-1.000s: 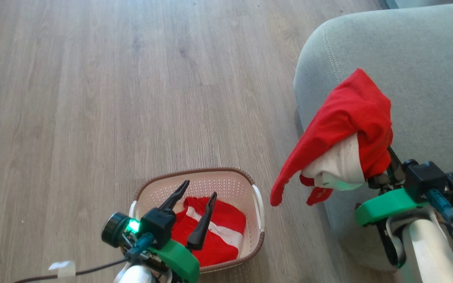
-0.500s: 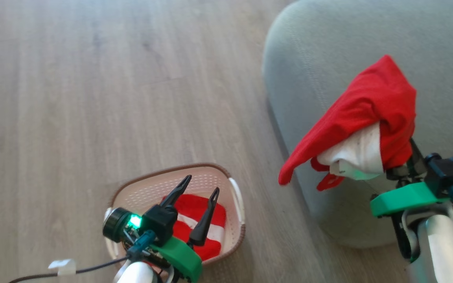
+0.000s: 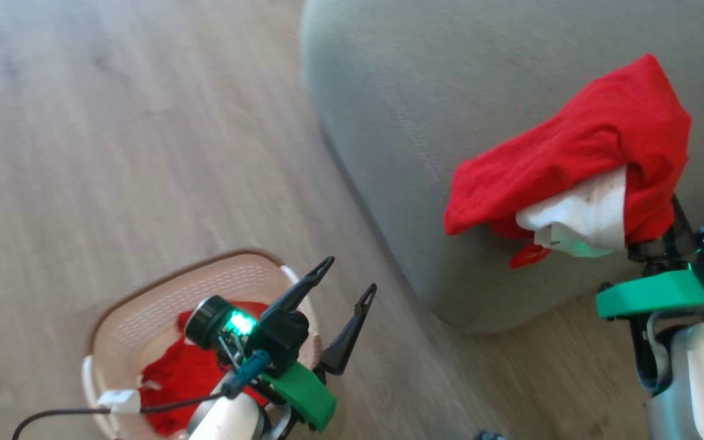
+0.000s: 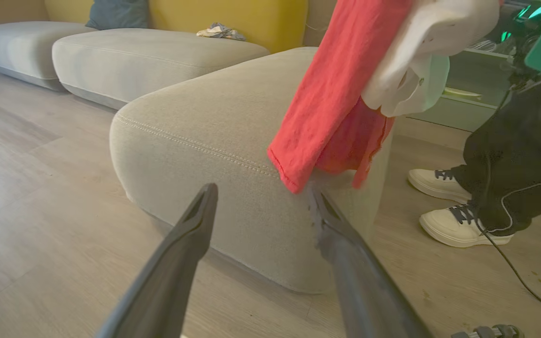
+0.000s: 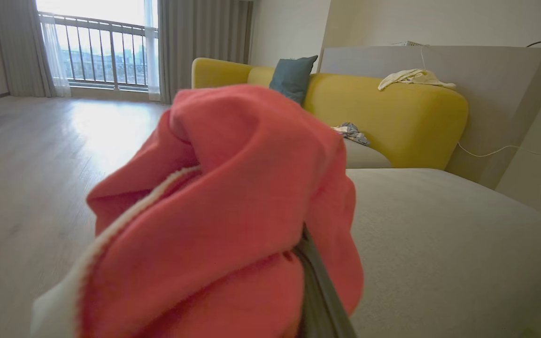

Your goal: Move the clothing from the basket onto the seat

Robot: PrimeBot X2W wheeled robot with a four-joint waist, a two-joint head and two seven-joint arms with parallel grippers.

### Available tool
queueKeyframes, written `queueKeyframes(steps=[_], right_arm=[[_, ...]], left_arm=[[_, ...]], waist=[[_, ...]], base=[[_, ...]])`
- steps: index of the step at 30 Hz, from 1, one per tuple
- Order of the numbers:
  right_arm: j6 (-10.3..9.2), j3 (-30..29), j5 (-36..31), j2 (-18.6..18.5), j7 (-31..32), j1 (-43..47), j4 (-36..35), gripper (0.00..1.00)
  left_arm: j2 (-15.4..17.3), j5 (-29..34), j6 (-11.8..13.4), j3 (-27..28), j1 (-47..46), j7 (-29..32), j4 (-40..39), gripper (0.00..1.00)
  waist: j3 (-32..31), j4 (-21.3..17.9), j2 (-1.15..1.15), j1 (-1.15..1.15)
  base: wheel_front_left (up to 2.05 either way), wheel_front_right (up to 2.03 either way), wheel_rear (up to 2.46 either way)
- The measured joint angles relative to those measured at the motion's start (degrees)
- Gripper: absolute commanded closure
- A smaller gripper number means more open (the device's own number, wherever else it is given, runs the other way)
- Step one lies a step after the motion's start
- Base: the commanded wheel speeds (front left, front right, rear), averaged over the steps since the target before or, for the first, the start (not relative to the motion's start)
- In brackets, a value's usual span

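Head camera looks steeply down over the left claw (image 3: 349,274), seat (image 3: 450,122) beyond its tips. Left wrist camera looks low along that claw at the seat's corner. Right wrist camera sits just behind the garment (image 5: 223,211). All three show seat and garment.

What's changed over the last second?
The robot turned toward the seat, shifting the view. The left gripper swung from over the basket to over the floor beside it; the right gripper brought its garment further in over the seat. Unchanged: right grip, left open, second garment in basket.

A red garment (image 5: 223,211) (white-edged) drapes over a dark finger (image 5: 320,291), grey seat (image 5: 439,244) beyond.
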Motion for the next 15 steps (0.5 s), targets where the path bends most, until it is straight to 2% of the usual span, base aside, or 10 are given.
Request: queueKeyframes(steps=[6, 15], right_arm=[[0.00, -2.36, 0.07, 0.73, 0.00, 0.13, -0.51, 1.00], [0.00, -5.02, 2.48, 1.21, 0.00, 0.75, -1.62, 1.00]], left_arm=[[0.27, 0.18, -0.24, -1.67, -1.40, 0.00, -0.16, 0.00], [1.47, -0.08, -0.70, -5.04, -3.82, 0.00, -0.07, 0.00]], waist=[[2.43, -4.90, 0.00, 0.00], [4.33, -6.64, 0.00, 0.00]], base=[[0.00, 0.00, 0.00], [0.00, 0.00, 0.00]])
